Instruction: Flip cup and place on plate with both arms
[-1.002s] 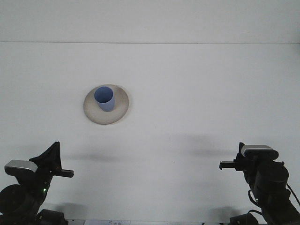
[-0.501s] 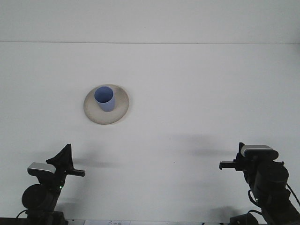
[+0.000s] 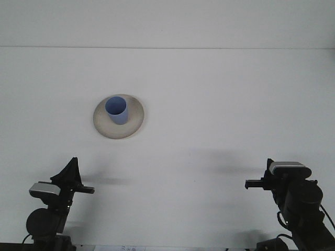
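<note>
A blue cup [image 3: 116, 110] stands upright, mouth up, on a beige round plate [image 3: 132, 125] left of the table's middle. Both arms are drawn back to the near edge, far from the plate. My left gripper [image 3: 77, 183] sits at the lower left, pointing inward. My right gripper [image 3: 252, 183] sits at the lower right, pointing left. Neither holds anything. The finger gap of each is too small and edge-on to read.
The white table [image 3: 220, 104] runs to a back edge near the top of the view, where a white wall begins. Soft arm shadows lie on the surface ahead of each gripper.
My left arm has drawn in toward the right and lower over the second, then nearly settled. The right arm, cup and plate have not moved.
</note>
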Robot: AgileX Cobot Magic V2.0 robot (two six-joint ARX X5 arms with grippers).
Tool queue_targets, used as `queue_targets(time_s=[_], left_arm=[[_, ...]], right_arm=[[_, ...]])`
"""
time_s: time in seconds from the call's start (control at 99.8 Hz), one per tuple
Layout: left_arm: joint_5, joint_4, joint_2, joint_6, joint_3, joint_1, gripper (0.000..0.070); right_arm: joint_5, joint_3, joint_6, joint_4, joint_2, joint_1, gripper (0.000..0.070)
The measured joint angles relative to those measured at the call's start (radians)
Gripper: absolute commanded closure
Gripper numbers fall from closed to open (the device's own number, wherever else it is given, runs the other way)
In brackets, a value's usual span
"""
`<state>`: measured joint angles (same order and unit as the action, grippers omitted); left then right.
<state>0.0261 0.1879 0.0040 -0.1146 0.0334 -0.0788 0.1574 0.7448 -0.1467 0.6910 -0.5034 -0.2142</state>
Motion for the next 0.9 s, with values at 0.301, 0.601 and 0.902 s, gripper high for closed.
queue_targets(time_s=[0.301, 0.601, 0.902], left_arm=[[0.000, 0.001, 0.000, -0.007, 0.000, 0.000, 0.0685], [0.000, 0.001, 0.000, -0.007, 0.000, 0.000, 0.0685], [0.000, 0.003, 0.000, -0.007, 0.000, 0.000, 0.0685]], right_arm=[[0.000, 0.000, 0.000, 0.000, 0.000, 0.000, 0.0700], [0.000, 0.000, 0.000, 0.000, 0.000, 0.000, 0.0700], [0.023, -0.098, 0.000, -0.154, 0.082, 0.000, 0.0700]])
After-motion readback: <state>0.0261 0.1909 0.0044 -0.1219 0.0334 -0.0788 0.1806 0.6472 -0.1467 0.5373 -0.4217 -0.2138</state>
